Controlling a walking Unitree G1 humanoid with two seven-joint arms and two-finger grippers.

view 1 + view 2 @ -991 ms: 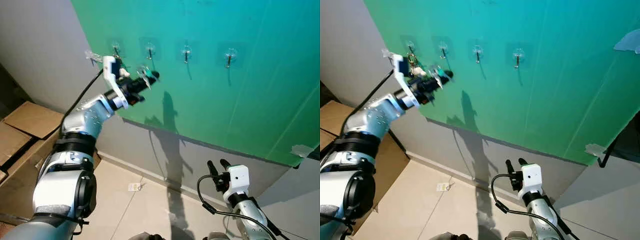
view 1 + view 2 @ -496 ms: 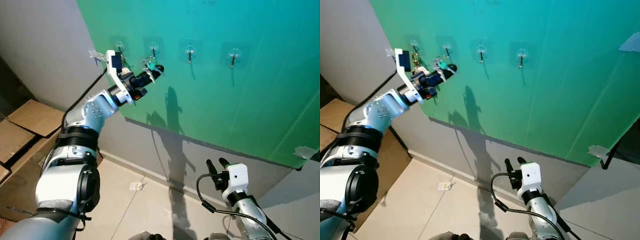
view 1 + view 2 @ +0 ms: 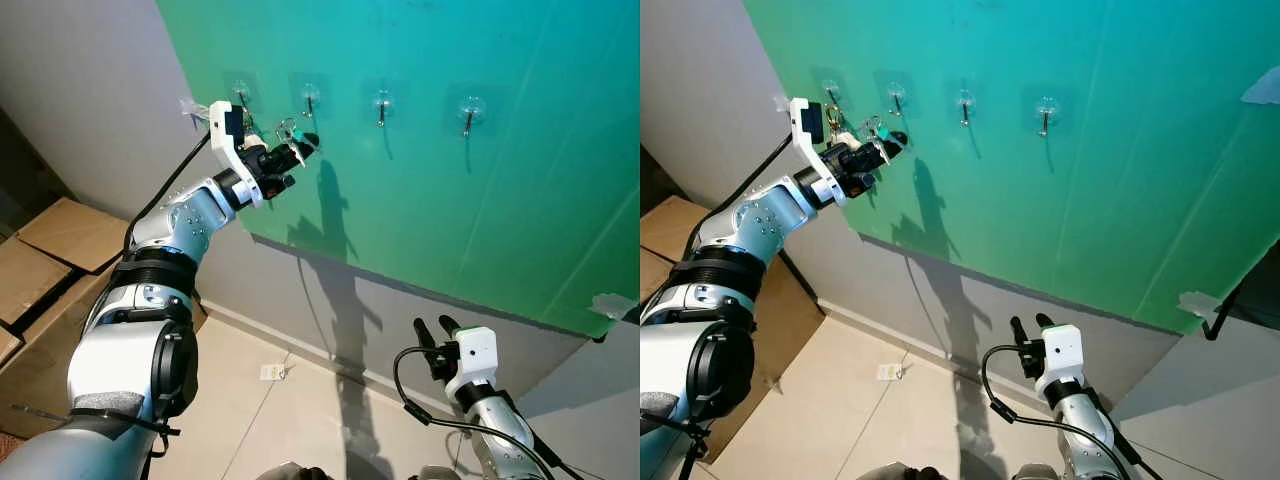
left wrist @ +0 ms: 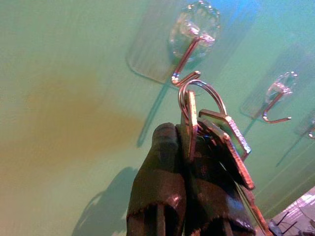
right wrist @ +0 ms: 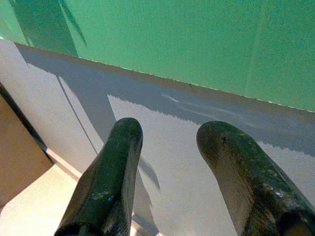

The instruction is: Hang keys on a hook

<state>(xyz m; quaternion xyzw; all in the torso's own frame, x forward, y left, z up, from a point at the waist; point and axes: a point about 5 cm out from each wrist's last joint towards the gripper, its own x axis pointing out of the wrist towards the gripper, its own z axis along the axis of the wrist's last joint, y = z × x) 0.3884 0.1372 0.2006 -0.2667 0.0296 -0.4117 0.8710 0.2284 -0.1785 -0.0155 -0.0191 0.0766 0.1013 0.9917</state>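
Four clear stick-on hooks sit in a row on the green wall panel. My left gripper is raised to the wall and shut on a bunch of keys just below the second hook from the left. In the left wrist view the key ring stands up from the fingers, right under the hook's curled tip; whether they touch I cannot tell. My right gripper hangs low by the grey skirting wall, open, holding nothing.
Something small and golden hangs at the leftmost hook. The two hooks to the right are bare. Cardboard boxes stand at the left against the grey wall. The floor below is tiled.
My left gripper has shifted slightly left and sits directly under the second hook. The right arm has stayed put.
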